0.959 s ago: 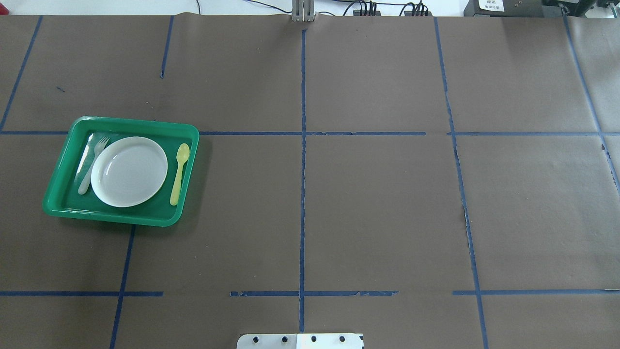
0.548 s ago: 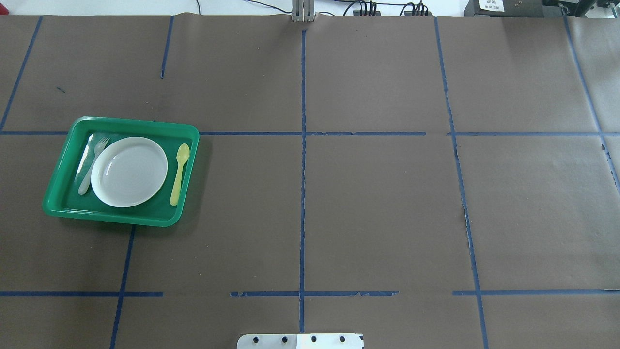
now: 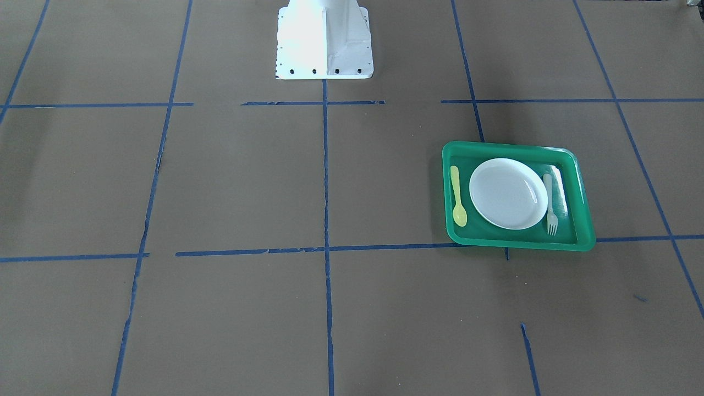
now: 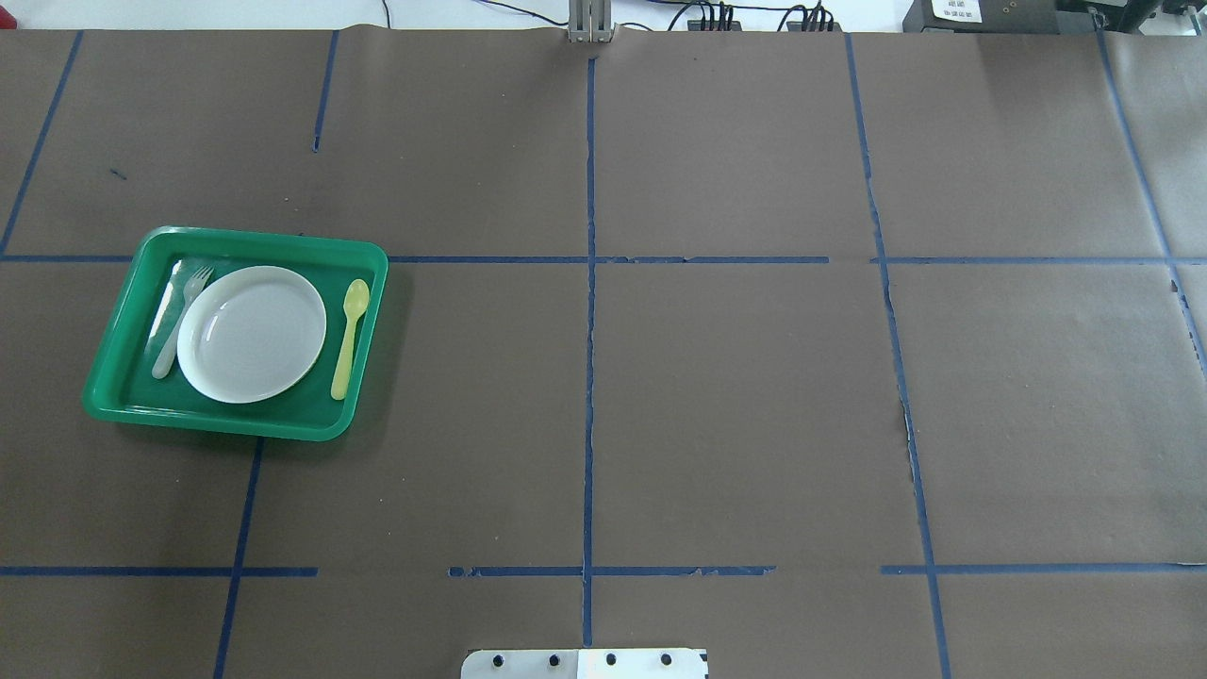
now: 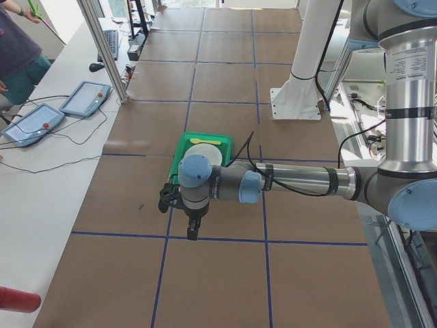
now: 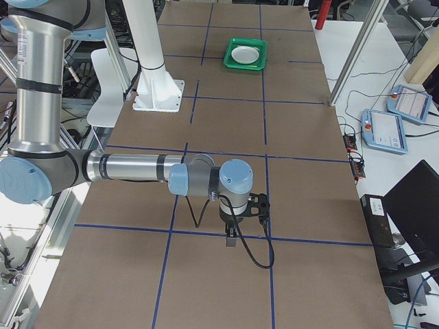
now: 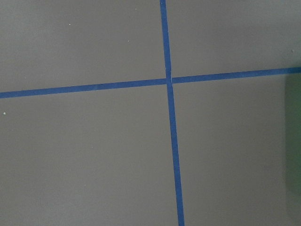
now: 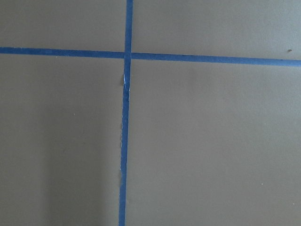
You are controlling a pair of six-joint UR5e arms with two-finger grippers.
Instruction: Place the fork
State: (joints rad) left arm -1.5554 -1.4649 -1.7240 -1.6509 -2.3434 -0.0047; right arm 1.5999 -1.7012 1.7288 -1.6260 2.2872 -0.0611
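- Overhead exterior view is showing the brown paper-covered surface (image 4: 735, 396) spreading wide, with blue tape lines (image 4: 589, 377) crossing it in a grid.
- Left arm (image 5: 300, 181) is reaching out low in the exterior left view, its hand (image 5: 192, 234) pointing down near the tray. I cannot tell whether that hand is open or closed.
- Right arm (image 6: 134, 168) is stretching out the same way, its hand (image 6: 232, 240) hanging over a tape line well apart from the tray. Its state cannot be told either.
- Green tray (image 4: 222, 426) is sitting on the robot's left part of the surface.
- White plate (image 4: 252, 334) is lying in the tray's middle.
- Yellow-green spoon (image 4: 350, 335) is lying in the tray just beside the plate, on the side toward the surface's centre.
- Fork (image 3: 550, 209) is lying flat in the tray along the plate's opposite, outer side, tines pointing away from the robot, apart from both hands.
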